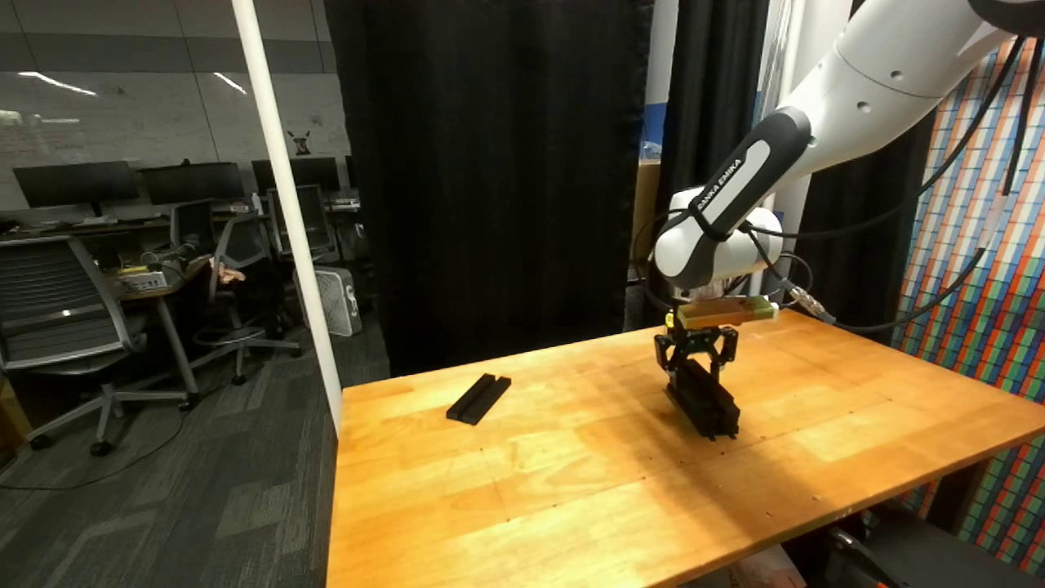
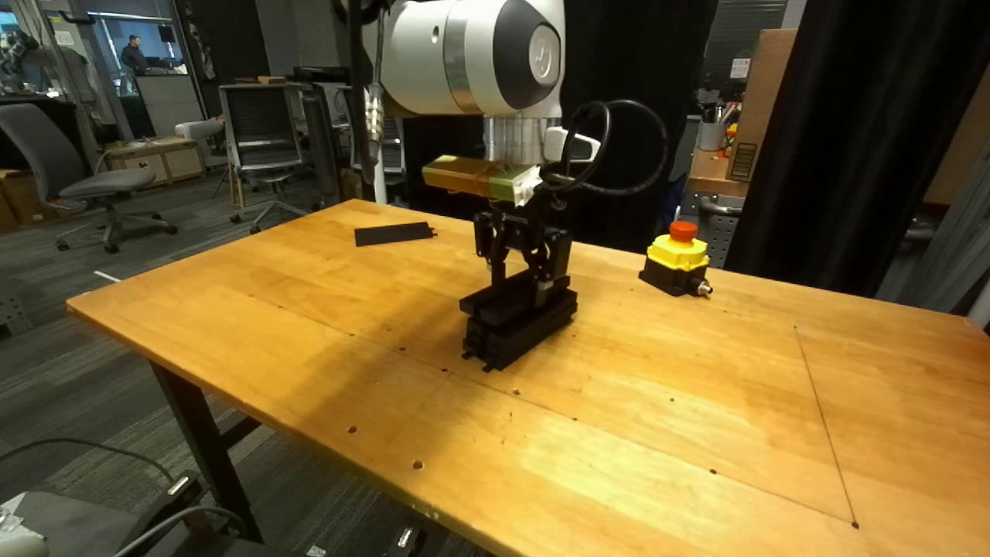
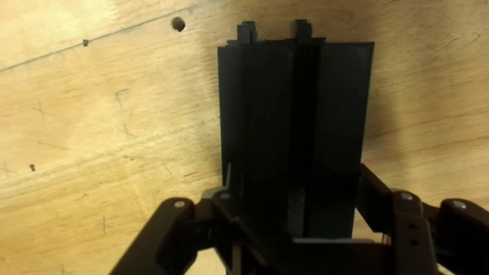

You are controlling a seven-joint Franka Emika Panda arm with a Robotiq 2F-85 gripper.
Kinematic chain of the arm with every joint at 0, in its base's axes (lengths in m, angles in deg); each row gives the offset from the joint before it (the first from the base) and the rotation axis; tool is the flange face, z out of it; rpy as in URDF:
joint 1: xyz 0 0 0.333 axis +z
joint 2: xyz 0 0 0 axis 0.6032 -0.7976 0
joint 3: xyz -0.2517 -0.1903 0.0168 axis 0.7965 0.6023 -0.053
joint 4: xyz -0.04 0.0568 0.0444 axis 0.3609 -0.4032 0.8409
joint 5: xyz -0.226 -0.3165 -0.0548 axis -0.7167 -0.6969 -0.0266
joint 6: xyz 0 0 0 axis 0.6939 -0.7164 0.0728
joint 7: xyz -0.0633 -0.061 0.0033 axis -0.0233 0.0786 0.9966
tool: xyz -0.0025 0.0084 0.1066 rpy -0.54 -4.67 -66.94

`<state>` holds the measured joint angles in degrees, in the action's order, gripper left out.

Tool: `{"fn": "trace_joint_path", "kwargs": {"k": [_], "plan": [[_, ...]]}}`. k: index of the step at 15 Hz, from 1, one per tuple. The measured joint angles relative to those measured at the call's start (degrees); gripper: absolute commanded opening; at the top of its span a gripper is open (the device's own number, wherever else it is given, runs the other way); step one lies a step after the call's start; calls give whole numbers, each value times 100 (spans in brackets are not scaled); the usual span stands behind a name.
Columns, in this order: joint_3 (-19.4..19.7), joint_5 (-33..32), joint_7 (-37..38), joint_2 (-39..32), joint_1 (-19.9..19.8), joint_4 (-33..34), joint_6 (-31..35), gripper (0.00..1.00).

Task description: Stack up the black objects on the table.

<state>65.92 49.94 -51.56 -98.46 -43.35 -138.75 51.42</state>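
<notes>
A black stack (image 1: 704, 400) is sitting on the table (image 1: 563, 482), two strips (image 1: 479, 399) lying well apart from it.
Matte, straight bars (image 2: 534, 334) are making up the stack, running the same way; their darkness is hiding the exact count. An upper bar (image 2: 504, 306) is lying lengthwise over the lower ones. In the wrist view, a darker groove (image 3: 304, 114) is running along the top and two stubby prongs (image 3: 303, 32) are jutting past one end. The strips are lying flat, side by side, near an edge of the grained, light-orange table; no view is settling whether they are forming one bar or two.
</notes>
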Motion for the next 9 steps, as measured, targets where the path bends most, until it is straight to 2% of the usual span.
{"fn": "trace_joint_path", "kwargs": {"k": [9], "plan": [[15, 0, 27, 9, 0, -70, 106, 46]]}}
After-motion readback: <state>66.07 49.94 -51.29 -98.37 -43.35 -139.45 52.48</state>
